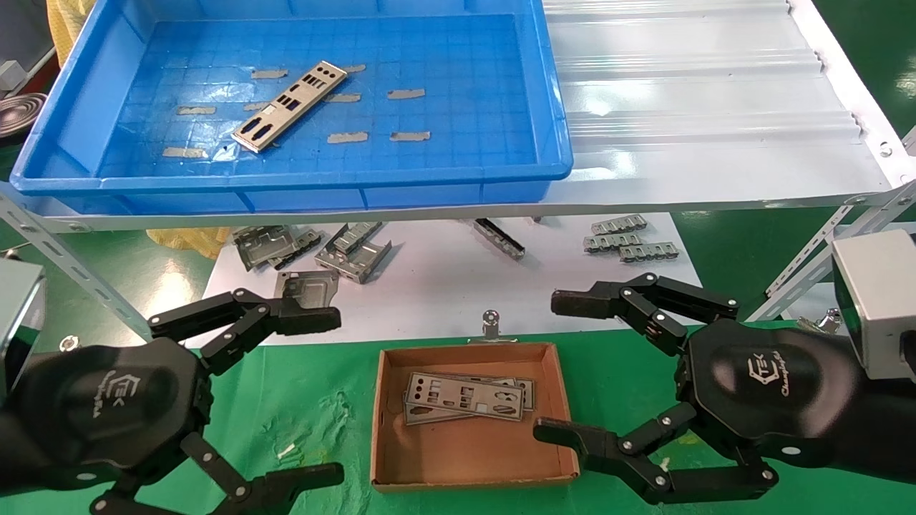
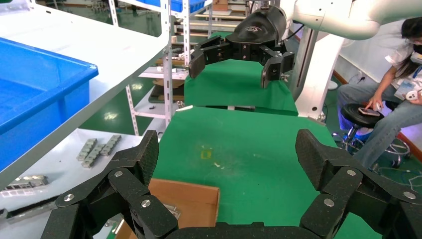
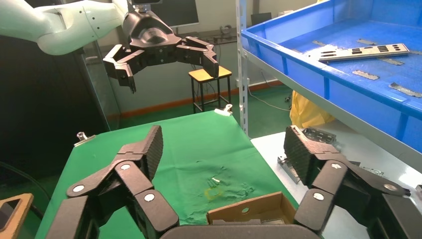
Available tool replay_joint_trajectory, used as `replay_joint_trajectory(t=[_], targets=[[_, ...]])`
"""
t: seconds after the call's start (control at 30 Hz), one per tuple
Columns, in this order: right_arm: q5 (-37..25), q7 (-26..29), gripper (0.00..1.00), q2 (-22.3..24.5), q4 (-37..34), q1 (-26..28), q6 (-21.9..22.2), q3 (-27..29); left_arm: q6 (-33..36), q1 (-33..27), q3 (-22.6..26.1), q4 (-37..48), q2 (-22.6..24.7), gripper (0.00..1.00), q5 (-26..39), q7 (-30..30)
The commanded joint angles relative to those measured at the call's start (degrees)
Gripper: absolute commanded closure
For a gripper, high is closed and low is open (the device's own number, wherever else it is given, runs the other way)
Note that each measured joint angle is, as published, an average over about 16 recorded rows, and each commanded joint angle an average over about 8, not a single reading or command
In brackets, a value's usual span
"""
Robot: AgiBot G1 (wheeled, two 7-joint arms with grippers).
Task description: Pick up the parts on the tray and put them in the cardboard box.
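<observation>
One silver part (image 1: 290, 105) lies slanted on the floor of the blue tray (image 1: 472, 187) up on the white shelf; the right wrist view shows this part (image 3: 366, 51) and the tray (image 3: 293, 54) too. Two parts (image 1: 469, 398) rest stacked inside the brown cardboard box (image 1: 469, 481) on the green cloth. My left gripper (image 1: 325, 393) hovers open to the left of the box, with nothing between its fingers. On the box's right side my right gripper (image 1: 554, 368) hangs open and holds nothing. The wrist views show the box's corner (image 2: 191, 201) and its rim (image 3: 249, 208) below the spread fingers.
Small grey tape strips (image 1: 406, 93) dot the tray floor. Bent grey brackets (image 1: 354, 250) and more metal pieces (image 1: 630, 239) lie on the white board under the shelf (image 1: 715, 107). Slanted shelf struts (image 1: 809, 265) stand at both sides. A seated person (image 2: 393, 109) is far off.
</observation>
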Motion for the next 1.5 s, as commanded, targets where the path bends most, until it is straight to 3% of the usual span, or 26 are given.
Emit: replay_joint_trajectory(t=[0.03, 0.13, 0.17, 0.4, 0.67, 1.5], targets=[[0.0, 0.0, 0.08, 0.0, 0.0, 0.0, 0.0, 0.0, 0.0, 0.0, 0.0, 0.0, 0.0, 0.00, 0.0, 0.0], [0.0, 0.0, 0.05, 0.0, 0.0, 0.0, 0.0, 0.0, 0.0, 0.0, 0.0, 0.0, 0.0, 0.00, 0.0, 0.0], [0.0, 0.0, 0.00, 0.0, 0.0, 0.0, 0.0, 0.0, 0.0, 0.0, 0.0, 0.0, 0.0, 0.00, 0.0, 0.0], [0.0, 0.0, 0.00, 0.0, 0.0, 0.0, 0.0, 0.0, 0.0, 0.0, 0.0, 0.0, 0.0, 0.00, 0.0, 0.0], [0.0, 0.0, 1.00, 0.0, 0.0, 0.0, 0.0, 0.0, 0.0, 0.0, 0.0, 0.0, 0.0, 0.00, 0.0, 0.0], [0.0, 0.0, 1.00, 0.0, 0.0, 0.0, 0.0, 0.0, 0.0, 0.0, 0.0, 0.0, 0.0, 0.00, 0.0, 0.0]])
